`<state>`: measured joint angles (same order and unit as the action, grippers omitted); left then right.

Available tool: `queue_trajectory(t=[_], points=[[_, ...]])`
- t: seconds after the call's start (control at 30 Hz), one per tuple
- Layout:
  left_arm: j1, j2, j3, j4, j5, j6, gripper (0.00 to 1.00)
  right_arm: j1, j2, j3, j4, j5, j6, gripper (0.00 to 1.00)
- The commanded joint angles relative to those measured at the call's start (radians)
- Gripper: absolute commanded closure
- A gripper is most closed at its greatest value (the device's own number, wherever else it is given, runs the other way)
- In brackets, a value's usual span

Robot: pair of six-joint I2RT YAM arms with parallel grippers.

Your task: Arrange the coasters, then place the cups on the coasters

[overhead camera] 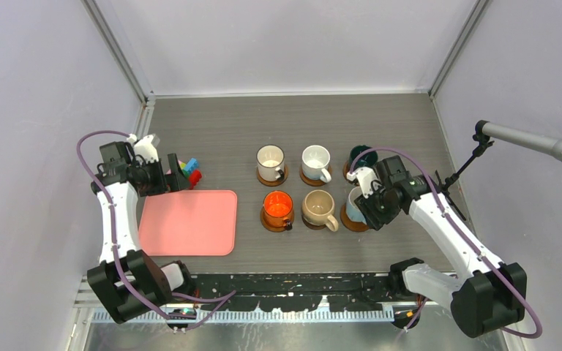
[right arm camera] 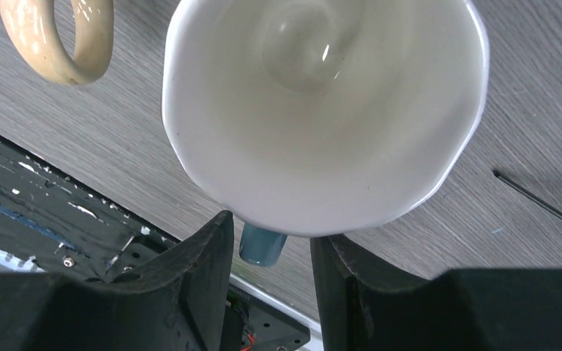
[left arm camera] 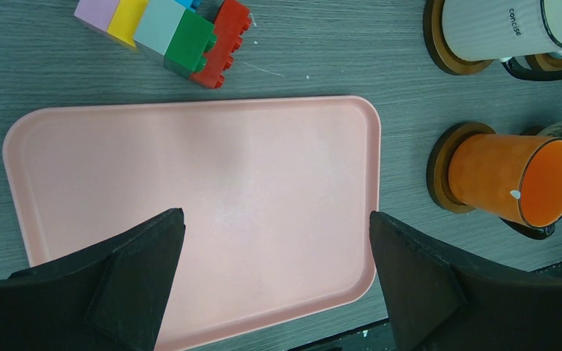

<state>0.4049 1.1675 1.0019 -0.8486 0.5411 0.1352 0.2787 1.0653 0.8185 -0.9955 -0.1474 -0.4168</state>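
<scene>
Six cups stand on brown coasters in two rows: two white cups [overhead camera: 271,159] [overhead camera: 315,159] and a dark green cup [overhead camera: 361,155] at the back, an orange cup [overhead camera: 278,206], a tan cup [overhead camera: 318,207] and a light blue cup [overhead camera: 354,205] in front. Coaster edges [overhead camera: 271,178] [overhead camera: 276,224] show under them. My right gripper [right arm camera: 271,234] straddles the light blue cup's [right arm camera: 322,110] handle [right arm camera: 262,245], with gaps on both sides, jaws open. My left gripper [left arm camera: 274,227] hangs wide open over the pink tray [left arm camera: 190,168], holding nothing.
Small colourful toy blocks [overhead camera: 189,170] lie behind the pink tray [overhead camera: 190,223], next to the left gripper [overhead camera: 179,172]. A microphone on a stand [overhead camera: 534,142] reaches in from the right. The black rail runs along the table's near edge.
</scene>
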Motion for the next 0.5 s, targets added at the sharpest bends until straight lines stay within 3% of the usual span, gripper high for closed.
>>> queue_trajectory(t=[0.0,0.47], points=[[-0.004,-0.003,0.034,0.019,0.0,0.001,0.0,-0.006,-0.001,0.051,-0.039,0.018,-0.028,0.52],[-0.003,0.003,0.037,0.019,0.007,0.001,0.0,-0.016,-0.019,0.07,-0.067,0.088,-0.044,0.51]])
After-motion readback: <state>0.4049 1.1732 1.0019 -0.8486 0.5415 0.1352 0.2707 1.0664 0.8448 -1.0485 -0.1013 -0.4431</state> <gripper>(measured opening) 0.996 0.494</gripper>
